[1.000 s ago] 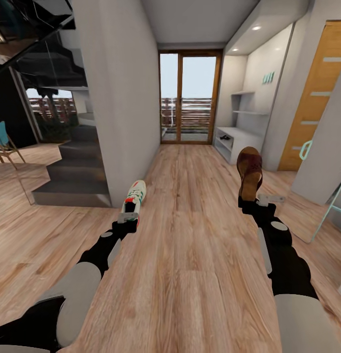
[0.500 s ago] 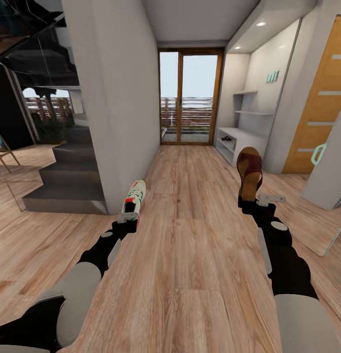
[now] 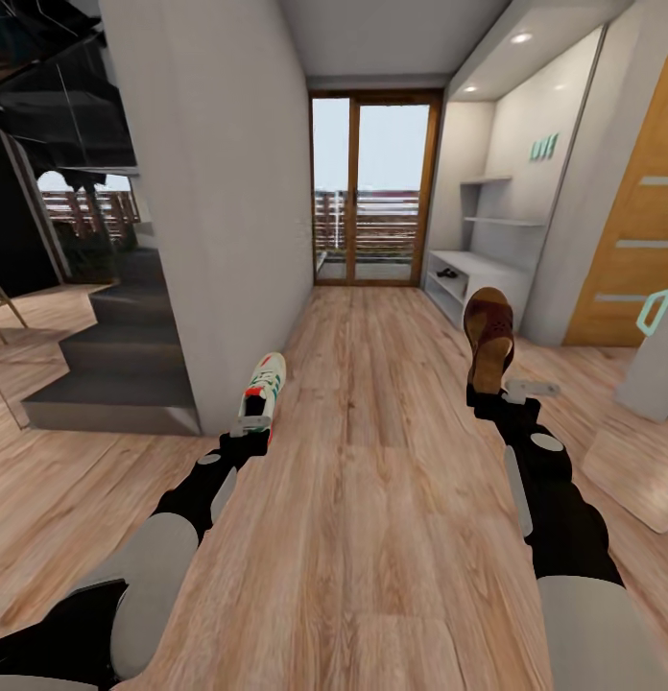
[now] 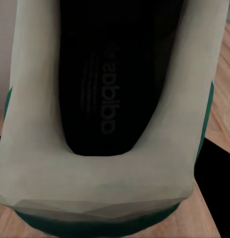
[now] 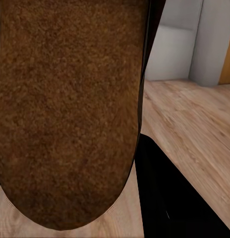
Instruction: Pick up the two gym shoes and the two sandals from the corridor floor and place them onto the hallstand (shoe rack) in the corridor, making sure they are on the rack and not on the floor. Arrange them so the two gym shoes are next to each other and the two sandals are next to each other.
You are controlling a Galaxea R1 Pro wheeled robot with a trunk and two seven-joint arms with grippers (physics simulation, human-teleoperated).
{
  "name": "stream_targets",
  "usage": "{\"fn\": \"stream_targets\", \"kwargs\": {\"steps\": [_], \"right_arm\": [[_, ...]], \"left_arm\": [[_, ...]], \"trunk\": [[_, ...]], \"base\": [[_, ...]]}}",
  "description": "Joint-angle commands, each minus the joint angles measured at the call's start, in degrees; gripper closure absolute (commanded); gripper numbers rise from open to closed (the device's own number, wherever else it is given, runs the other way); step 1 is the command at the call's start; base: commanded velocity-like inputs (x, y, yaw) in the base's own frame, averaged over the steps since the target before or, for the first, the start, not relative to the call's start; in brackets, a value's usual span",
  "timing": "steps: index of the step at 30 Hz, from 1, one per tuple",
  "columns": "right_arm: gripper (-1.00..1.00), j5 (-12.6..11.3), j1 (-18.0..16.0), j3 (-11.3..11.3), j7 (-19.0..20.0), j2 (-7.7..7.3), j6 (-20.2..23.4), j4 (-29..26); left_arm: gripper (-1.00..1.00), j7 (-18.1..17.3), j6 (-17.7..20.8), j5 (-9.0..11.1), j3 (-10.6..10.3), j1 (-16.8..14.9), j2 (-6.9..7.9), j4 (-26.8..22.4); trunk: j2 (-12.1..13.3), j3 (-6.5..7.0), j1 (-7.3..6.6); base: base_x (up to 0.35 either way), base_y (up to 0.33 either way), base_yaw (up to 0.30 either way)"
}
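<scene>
My left gripper (image 3: 252, 422) is shut on the heel of a white gym shoe (image 3: 264, 381) with green stripes, held above the corridor floor (image 3: 372, 461); the left wrist view looks straight into the gym shoe's (image 4: 110, 99) dark insole. My right gripper (image 3: 502, 391) is shut on a dark brown sandal (image 3: 490, 336), held toe up; its tan footbed (image 5: 65, 109) looms close in the right wrist view. The pale hallstand (image 3: 478, 269) stands ahead on the right wall, with a dark pair on its low bench.
A glass door (image 3: 372, 192) closes the corridor's far end. A grey wall corner (image 3: 219, 240) and dark stairs (image 3: 113, 365) lie to the left. A wooden door (image 3: 632, 240) is on the right.
The whole view has moved forward along the corridor; the stairs and right-hand door have slid outward. Both arms hold their shoes as before.
</scene>
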Motion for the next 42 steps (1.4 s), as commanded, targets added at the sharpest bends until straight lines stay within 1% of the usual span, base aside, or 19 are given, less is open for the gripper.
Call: {"fn": "stream_targets", "kwargs": {"steps": [1,23,30,42], "right_arm": [[1.00,0.3,0.0,0.0,0.0,-0.01,0.4,-0.1],[1.00,0.3,0.0,0.0,0.0,-0.01,0.3,0.0],[1.00,0.3,0.0,0.0,0.0,-0.01,0.3,0.0],[1.00,0.3,0.0,0.0,0.0,-0.01,0.3,0.0]], "left_arm": [[1.00,-0.5,0.2,-0.6,0.5,0.0,-0.07,-0.1],[1.00,-0.5,0.2,-0.6,0.5,0.0,-0.07,-0.1],[1.00,-0.5,0.1,-0.6,0.4,0.0,-0.10,1.2],[1.00,-0.5,0.1,-0.6,0.4,0.0,-0.16,1.4]], "trunk": [[0.0,-0.06,0.02],[0.0,-0.06,0.02],[0.0,-0.06,0.02],[0.0,-0.06,0.02]], "base": [[0.345,0.000,0.000],[0.345,0.000,0.000],[0.345,0.000,0.000],[0.345,0.000,0.000]]}}
